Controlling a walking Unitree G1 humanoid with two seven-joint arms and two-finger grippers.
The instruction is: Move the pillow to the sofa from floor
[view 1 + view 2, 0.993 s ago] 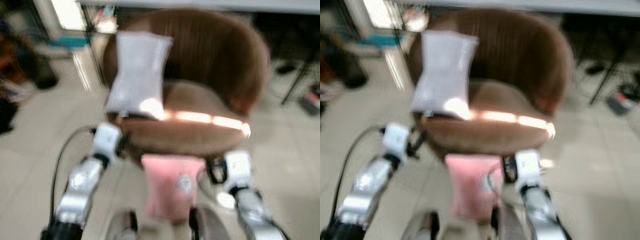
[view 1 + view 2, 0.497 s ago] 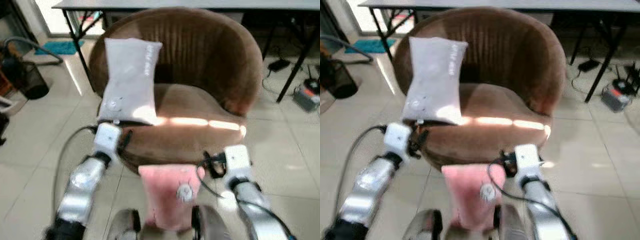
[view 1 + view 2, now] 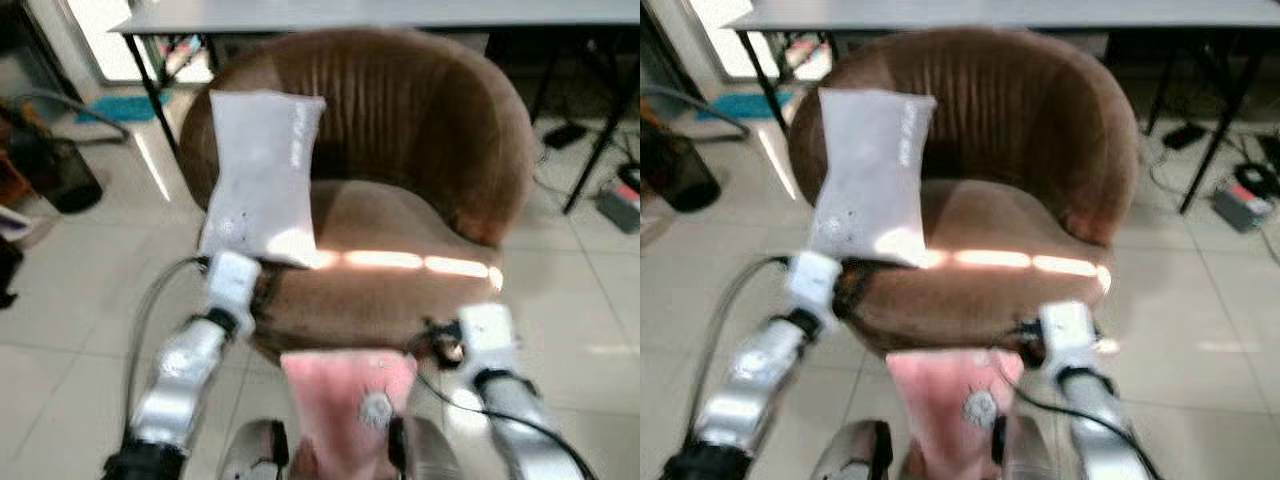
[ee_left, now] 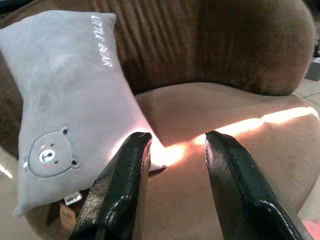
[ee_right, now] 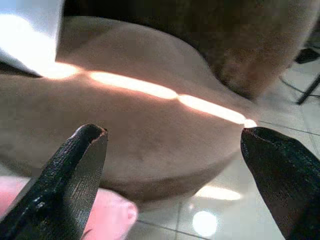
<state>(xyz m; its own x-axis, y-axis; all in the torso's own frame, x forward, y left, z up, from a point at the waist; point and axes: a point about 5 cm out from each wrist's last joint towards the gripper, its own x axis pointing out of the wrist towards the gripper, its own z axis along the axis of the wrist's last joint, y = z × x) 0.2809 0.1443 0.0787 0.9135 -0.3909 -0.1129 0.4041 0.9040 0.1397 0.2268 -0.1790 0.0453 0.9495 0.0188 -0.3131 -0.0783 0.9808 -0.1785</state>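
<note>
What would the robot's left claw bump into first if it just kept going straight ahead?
Probably the seat cushion of the brown velvet armchair: the left gripper, fingers open, points at it right beside the lower corner of the grey bear-print pillow. How far off it is stays unclear.

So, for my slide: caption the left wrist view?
Open left gripper faces the brown chair, grey pillow propped on it.

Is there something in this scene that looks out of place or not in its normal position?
Yes. A pink pillow lies low on the tiled floor, against the front of the brown sofa chair, between the robot's arms. The grey pillow leans tilted against the chair's left side. Both tools, left and right, are open before the seat.
</note>
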